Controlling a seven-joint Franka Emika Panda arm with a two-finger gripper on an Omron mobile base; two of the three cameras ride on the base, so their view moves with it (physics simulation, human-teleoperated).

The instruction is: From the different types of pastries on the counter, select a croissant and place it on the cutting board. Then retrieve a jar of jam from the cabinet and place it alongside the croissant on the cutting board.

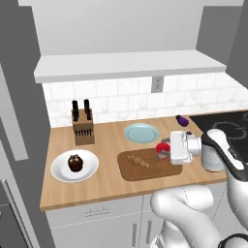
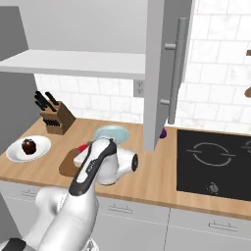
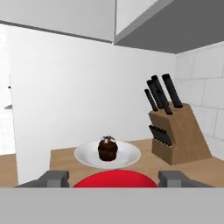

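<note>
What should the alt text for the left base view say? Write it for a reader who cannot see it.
A white robot arm's gripper holds a small red-lidded jam jar low over the right end of a dark brown wooden cutting board, where a golden-tan croissant already lies. On the light-wood counter also sit a chocolate cupcake on a white plate, a light-blue plate and a wooden knife block.

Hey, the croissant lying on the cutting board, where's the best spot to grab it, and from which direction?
Probably its thicker middle, from straight above. The croissant lies flat on the cutting board, long and narrow, running back-left to front-right in the left base view, so fingers set across that line span its short width. A side approach would likely hit the board.
</note>
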